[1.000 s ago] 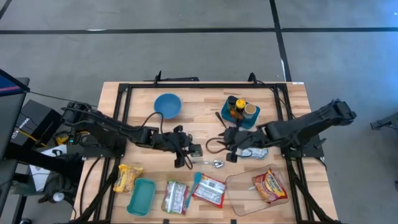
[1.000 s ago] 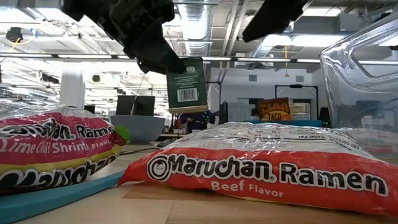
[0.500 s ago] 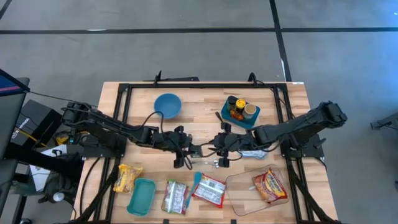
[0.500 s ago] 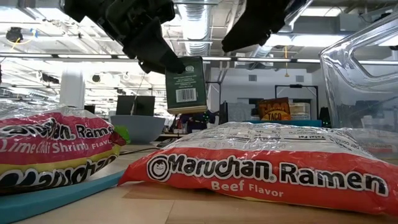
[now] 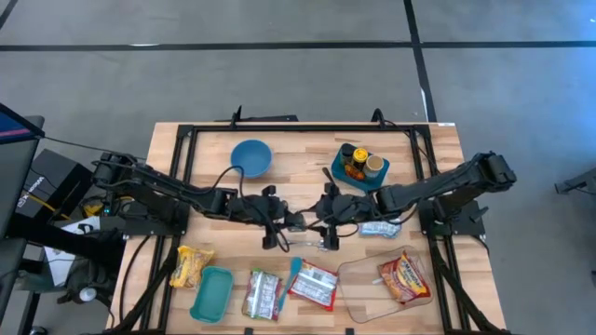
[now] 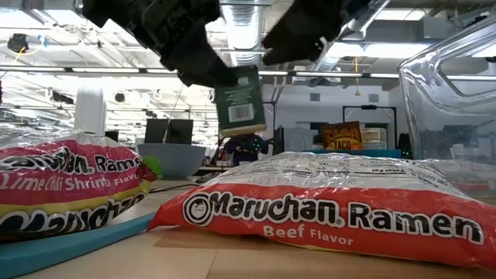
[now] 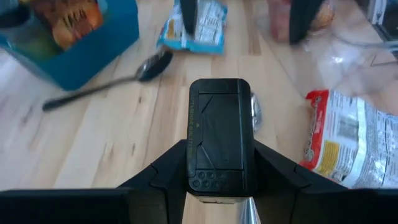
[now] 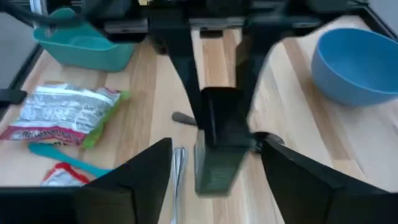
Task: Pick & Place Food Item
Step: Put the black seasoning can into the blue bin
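Two grippers meet above the table's middle. On the left, the left gripper point(image 5: 291, 223) is clenched on a small dark box point(image 6: 242, 101), held up off the wood; from overhead the box is mostly hidden between the arms, and its label is too small to read in the low view. To its right, the right gripper point(image 5: 324, 223) faces it with fingers point(image 8: 140, 177) spread on either side of the box, not touching it. Farther right, a ramen packet point(image 5: 403, 276) lies in a clear tray point(image 5: 358, 288), cut off in the low view.
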Robot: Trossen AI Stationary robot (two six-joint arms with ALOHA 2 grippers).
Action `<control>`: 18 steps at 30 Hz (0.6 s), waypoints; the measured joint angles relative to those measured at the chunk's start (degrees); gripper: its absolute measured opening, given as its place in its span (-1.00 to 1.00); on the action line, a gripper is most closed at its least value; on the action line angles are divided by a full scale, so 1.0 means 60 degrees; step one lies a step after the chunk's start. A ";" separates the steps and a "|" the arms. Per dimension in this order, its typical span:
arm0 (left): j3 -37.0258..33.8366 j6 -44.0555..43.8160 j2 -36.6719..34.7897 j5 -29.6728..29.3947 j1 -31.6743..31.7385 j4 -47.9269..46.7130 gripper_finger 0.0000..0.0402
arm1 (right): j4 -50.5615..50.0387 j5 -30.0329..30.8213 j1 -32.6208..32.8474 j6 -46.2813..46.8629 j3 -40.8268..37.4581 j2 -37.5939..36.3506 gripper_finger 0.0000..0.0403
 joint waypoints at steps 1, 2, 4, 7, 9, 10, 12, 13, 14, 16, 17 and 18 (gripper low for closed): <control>0.0000 0.0068 0.0000 -0.0014 0.0000 0.0189 -0.32 | -0.0002 0.0005 -0.0021 -0.0096 -0.0014 0.0062 0.22; 0.0003 0.0093 0.0000 -0.0017 0.0000 0.0353 -0.32 | -0.0162 0.0003 -0.0029 -0.0150 -0.0062 0.0069 0.23; 0.0022 0.0103 0.0000 -0.0017 0.0000 0.0443 -0.32 | 0.0020 0.0010 -0.0032 -0.0171 -0.0045 0.0056 0.23; 0.0018 0.0113 0.0007 -0.0017 0.0000 0.0380 -0.32 | -0.0051 0.0025 -0.0038 -0.0131 -0.0033 -0.0037 0.23; 0.0018 0.0119 0.0007 -0.0014 0.0000 0.0532 -0.32 | -0.0013 0.0032 -0.0046 -0.0133 -0.0037 -0.0055 0.23; 0.0018 0.0119 0.0007 -0.0014 0.0000 0.0590 -0.32 | 0.0013 0.0032 -0.0045 -0.0134 -0.0033 -0.0064 0.23; 0.0018 0.0119 0.0007 -0.0014 0.0000 0.0629 -0.32 | 0.0002 0.0032 -0.0045 -0.0131 -0.0033 -0.0070 0.23; 0.0015 0.0119 0.0007 -0.0014 0.0000 0.0668 -0.32 | -0.0021 0.0032 -0.0045 -0.0130 -0.0033 -0.0070 0.23; 0.0015 0.0119 0.0007 -0.0011 0.0000 0.0746 -0.32 | -0.0013 0.0032 -0.0045 -0.0130 -0.0035 -0.0070 0.23; 0.0015 0.0118 0.0007 -0.0010 0.0000 0.0869 -0.32 | -0.0010 0.0036 -0.0045 -0.0130 -0.0033 -0.0070 0.23; 0.0015 0.0119 0.0035 -0.0010 0.0000 0.0885 -0.32 | -0.0014 0.0036 -0.0045 -0.0130 -0.0033 -0.0070 0.23; 0.0015 0.0119 0.0095 -0.0006 0.0000 0.0960 -0.32 | -0.0009 0.0036 -0.0045 -0.0130 -0.0033 -0.0070 0.23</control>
